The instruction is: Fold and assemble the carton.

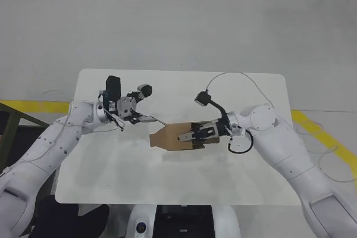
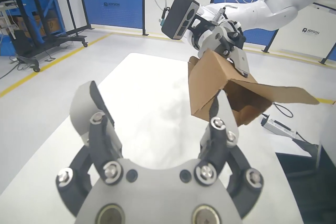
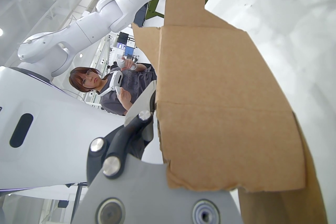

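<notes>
A brown carton (image 1: pixel 171 136) hangs above the middle of the white table (image 1: pixel 107 172), part folded, with loose flaps. My right gripper (image 1: pixel 188 135) is shut on its right end; in the left wrist view one finger (image 2: pixel 240 61) presses on the carton (image 2: pixel 210 80), whose open mouth faces that camera with a flap sticking out sideways. In the right wrist view the carton (image 3: pixel 223 104) covers all but one finger (image 3: pixel 134 128). My left gripper (image 1: pixel 144 118) is just left of the carton, open (image 2: pixel 157 107), with one fingertip (image 2: pixel 221 107) close to the edge of the open mouth.
A thin cable (image 1: pixel 250 80) loops over the table's far right corner. A grey power brick (image 2: pixel 278 126) lies on the floor past the table edge. Bare tabletop lies in front of and behind the carton.
</notes>
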You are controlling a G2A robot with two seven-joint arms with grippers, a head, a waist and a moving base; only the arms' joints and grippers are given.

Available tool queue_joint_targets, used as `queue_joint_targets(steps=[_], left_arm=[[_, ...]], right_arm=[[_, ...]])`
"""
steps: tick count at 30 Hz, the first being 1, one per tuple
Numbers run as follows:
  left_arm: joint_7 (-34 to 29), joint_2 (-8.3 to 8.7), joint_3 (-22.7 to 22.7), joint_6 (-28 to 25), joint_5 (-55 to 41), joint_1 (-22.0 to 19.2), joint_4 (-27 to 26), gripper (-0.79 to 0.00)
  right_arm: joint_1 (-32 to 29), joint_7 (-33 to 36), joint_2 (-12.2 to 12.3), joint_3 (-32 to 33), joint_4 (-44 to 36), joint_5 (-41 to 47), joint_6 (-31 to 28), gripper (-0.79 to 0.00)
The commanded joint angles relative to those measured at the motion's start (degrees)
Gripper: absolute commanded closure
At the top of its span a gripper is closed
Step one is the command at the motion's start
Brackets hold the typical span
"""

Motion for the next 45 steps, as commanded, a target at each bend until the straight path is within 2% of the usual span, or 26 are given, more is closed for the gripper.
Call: queue_joint_targets(steps=[1,7,13,24,29,38,45], left_arm=[[-2.16,-0.52,0.27,0.03,-1.79,-0.31,0.40,-0.785],[-6.59,-1.65,0.26,0.03,-6.73,-1.03,1.21,-0.785],[-8.43,-2.16,-0.12,0.03,-10.72,-1.18,1.75,-0.785],[-14.17,-2.67,1.97,0.03,-11.97,-1.69,0.72,-0.785],[-13.99,-2.17,2.95,0.03,-12.34,-1.98,0.00,-0.785],[-12.37,-0.23,4.43,0.03,-10.92,-1.22,-3.00,-0.785],[-13.50,0.08,6.39,0.03,-11.12,-2.52,-4.40,-0.785]], right_arm=[[0.19,-0.01,-0.02,-0.29,0.02,0.00,-0.01,0.000],[0.63,-0.11,0.02,-1.15,-0.24,-0.40,-0.11,0.000],[0.91,-0.25,0.15,-1.74,-0.21,-0.40,-0.25,0.000],[1.18,-1.33,0.49,-1.65,-0.26,0.86,-1.33,0.000],[0.99,-1.83,0.78,-1.10,0.04,1.62,-1.83,0.000],[0.64,-2.34,1.13,-0.47,-0.08,2.58,-2.34,0.000],[0.54,-2.42,1.31,-0.45,-0.61,2.49,-2.42,0.000]])
